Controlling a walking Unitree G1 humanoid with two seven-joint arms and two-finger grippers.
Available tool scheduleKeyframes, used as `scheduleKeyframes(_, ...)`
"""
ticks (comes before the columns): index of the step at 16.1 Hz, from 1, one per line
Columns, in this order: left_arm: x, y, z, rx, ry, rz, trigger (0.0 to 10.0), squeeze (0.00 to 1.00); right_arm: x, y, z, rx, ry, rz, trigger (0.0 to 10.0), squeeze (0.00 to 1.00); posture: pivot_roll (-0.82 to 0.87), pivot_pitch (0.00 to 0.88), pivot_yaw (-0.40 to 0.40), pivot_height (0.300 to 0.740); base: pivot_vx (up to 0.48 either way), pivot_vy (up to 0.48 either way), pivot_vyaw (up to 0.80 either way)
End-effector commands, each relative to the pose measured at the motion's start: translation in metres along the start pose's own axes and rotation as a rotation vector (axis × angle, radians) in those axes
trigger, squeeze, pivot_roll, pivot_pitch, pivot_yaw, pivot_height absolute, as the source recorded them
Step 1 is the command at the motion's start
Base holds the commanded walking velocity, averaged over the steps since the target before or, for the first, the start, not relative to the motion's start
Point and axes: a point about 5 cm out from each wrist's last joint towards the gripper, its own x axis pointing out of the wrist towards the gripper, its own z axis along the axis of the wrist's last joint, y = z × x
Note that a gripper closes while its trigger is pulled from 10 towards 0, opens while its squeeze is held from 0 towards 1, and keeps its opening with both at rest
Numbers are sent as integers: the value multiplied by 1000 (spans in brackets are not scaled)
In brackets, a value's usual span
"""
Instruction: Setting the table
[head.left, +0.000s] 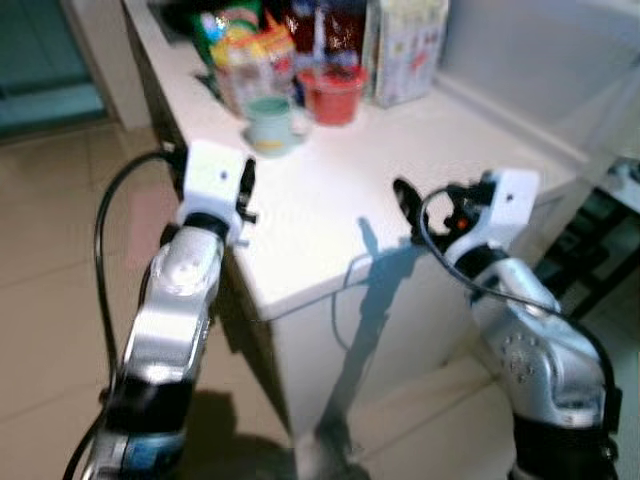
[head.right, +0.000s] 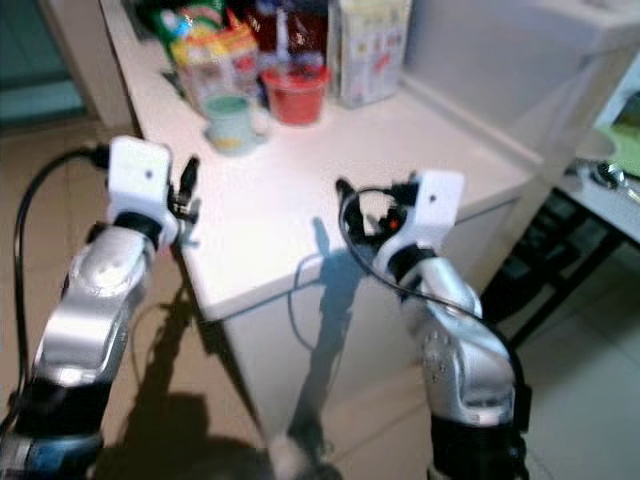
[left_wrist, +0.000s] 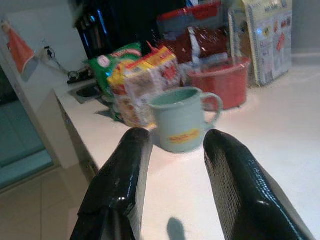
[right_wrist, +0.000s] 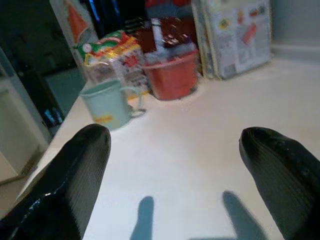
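Two empty, open grippers, left gripper (left_wrist: 172, 165) and right gripper (right_wrist: 175, 170), approach; next, reach the green mug (head.left: 270, 122) at twelve o'clock.

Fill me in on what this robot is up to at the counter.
The robot stands at the corner of a white counter with both arms raised over it and nothing held. The left gripper is open and points at a pale green mug standing apart from it on the counter. The right gripper is open wide above bare counter. Behind the mug stand a red tub, snack packets and a printed carton.
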Motion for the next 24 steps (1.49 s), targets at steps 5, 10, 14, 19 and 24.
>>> scheduleKeyframes(5, 5, -2, 4, 0, -19, -1, 10000, 0, 6, 1, 5, 13, -40, 0, 10000, 0, 16, 0, -5, 740, 0, 480, -424)
scheduleKeyframes(10, 8, -4, 7, 1, -45, -7, 10000, 0, 5, 1, 4, 14, -48, -3, 10000, 0, 18, 0, -3, 740, 0, 480, 0)
scheduleKeyframes(14, 9, -5, 8, 5, -57, -14, 10000, 0, 5, 1, 3, 19, -49, 0, 10000, 0, 18, 0, -1, 740, 0, 480, -600)
scheduleKeyframes(19, 9, -11, 14, 61, -110, -44, 10000, 0, 6, 0, 3, 19, -56, -10, 10000, 0, 17, 0, 3, 740, 0, 232, -800)
scheduleKeyframes(24, 10, -7, 16, 20, -123, -9, 10000, 0, 6, -1, 4, -2, -60, -15, 10000, 0, 18, 0, 2, 740, 0, -288, -160)
